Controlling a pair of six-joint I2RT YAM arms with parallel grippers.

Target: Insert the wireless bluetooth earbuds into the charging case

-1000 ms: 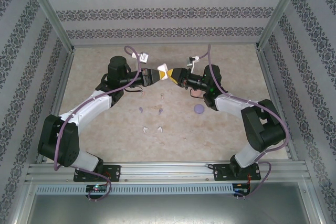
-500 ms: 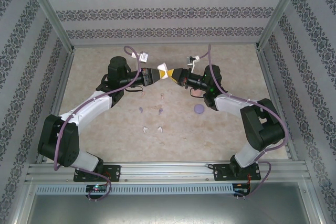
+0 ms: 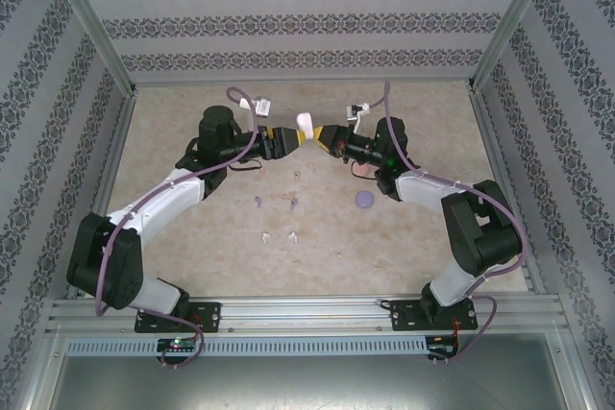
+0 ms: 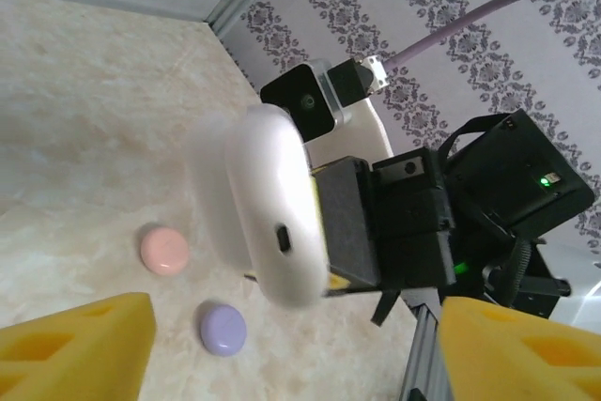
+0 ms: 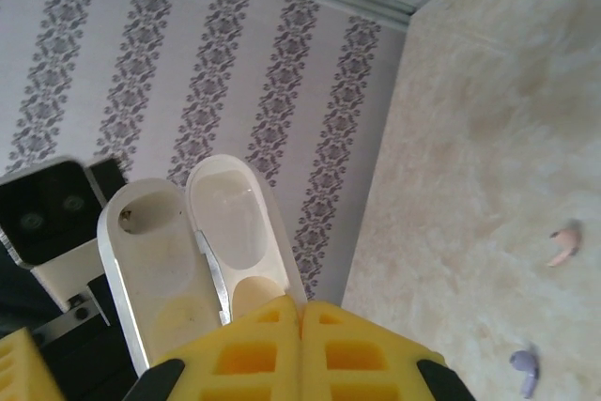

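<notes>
Left pincer (image 4: 300, 352) stands open, having released the white charging case (image 4: 277, 204) it was still pinching 1 second ago. Right pincer (image 5: 300, 337) grips the case's end, lid open. The earbuds (image 3: 292, 236) lie on the tabletop (image 3: 192, 237) below and nearward, closer to the left arm.

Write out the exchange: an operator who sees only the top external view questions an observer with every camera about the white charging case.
Operator: Is the white charging case open?
Observer: Yes. The right wrist view shows it hinged open, with nothing seated inside.
Operator: Is the left gripper touching it?
Observer: No. In the left wrist view its fingers stand spread wide, apart from the case.
</notes>
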